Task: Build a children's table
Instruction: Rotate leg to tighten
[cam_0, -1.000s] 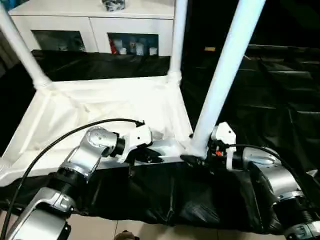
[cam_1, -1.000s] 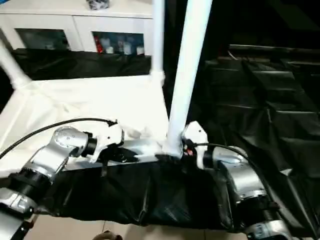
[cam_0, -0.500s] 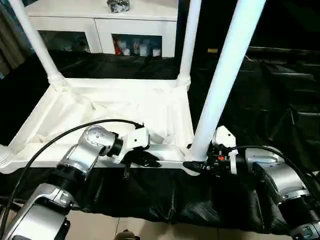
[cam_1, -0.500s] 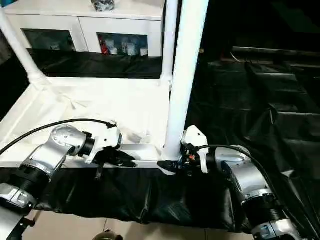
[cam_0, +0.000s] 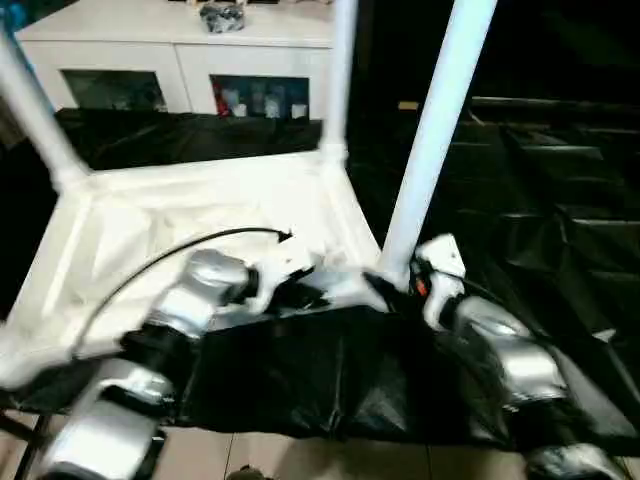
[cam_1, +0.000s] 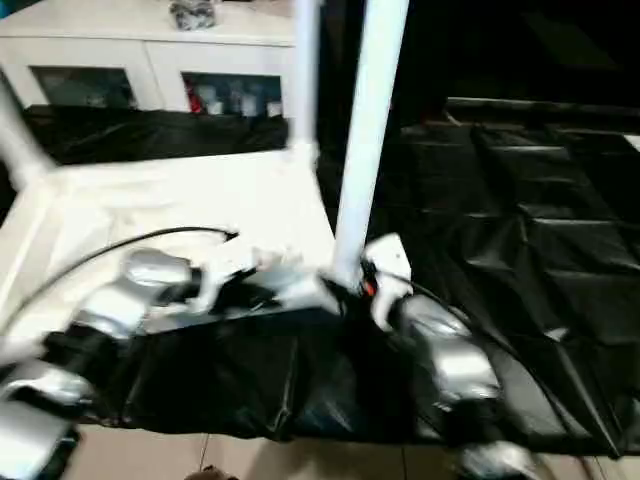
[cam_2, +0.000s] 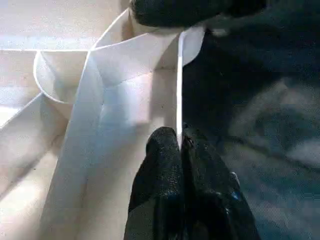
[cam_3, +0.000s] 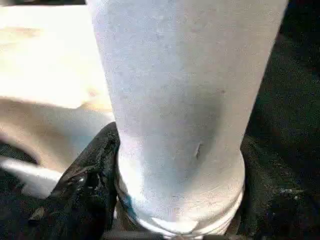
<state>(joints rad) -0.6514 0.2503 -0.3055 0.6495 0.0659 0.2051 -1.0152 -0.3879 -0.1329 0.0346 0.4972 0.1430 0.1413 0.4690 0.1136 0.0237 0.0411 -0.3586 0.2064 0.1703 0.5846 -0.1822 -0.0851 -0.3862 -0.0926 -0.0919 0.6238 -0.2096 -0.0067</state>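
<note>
Under both tools, tabletop (cam_0: 200, 210) has swung leftward.

Upturned tabletop (cam_0: 200, 215) lies on black sheeting (cam_0: 520, 200).

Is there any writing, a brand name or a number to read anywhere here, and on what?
None can be read.
The tabletop and legs are plain white.
The items behind the cabinet's glass show red and blue patches, too blurred to read.
An orange spot on the right gripper is too small to tell.
</note>
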